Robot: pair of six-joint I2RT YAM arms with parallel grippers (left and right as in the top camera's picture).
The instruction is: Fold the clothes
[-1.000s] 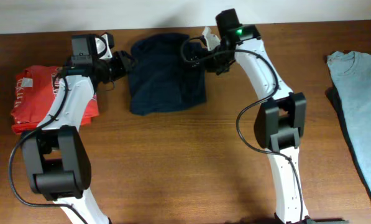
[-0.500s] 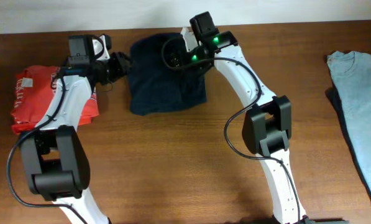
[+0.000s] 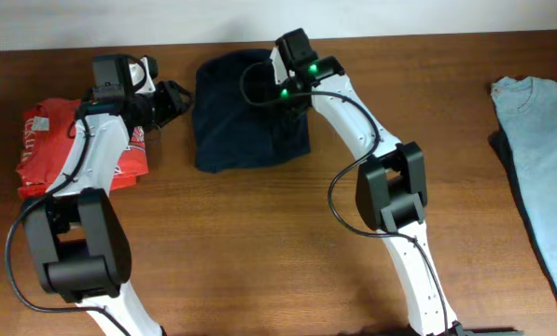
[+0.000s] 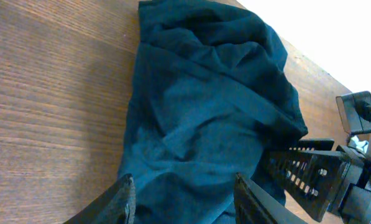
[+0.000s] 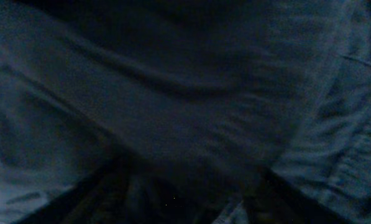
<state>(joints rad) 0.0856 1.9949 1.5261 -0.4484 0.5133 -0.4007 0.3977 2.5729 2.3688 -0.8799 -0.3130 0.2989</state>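
Note:
The clothes [image 3: 245, 117] are a dark navy garment lying crumpled at the back of the table, and they fill most of the left wrist view [image 4: 204, 106]. My left gripper [image 3: 174, 99] hovers just off their left edge. It is open [image 4: 184, 198], with its fingers [image 4: 124, 199] apart and nothing pinched between them. My right gripper [image 3: 274, 95] is down on the garment's upper right part. The right wrist view shows only dark, blurred fabric [image 5: 173, 93] pressed close. Its fingers [image 5: 267, 194] are faint shadows, and I cannot make out their gap. One of its black perforated fingers [image 4: 306, 171] shows against the cloth.
A folded red shirt with white lettering [image 3: 49, 140] lies at the left, under my left arm. A pale grey-blue T-shirt [image 3: 539, 149] is spread at the right edge. Bare wooden table [image 3: 259, 243] fills the front. A white wall runs along the back.
My right gripper has swung left from the garment's upper right corner and come down onto the fabric. The left arm has drawn back slightly to the left.

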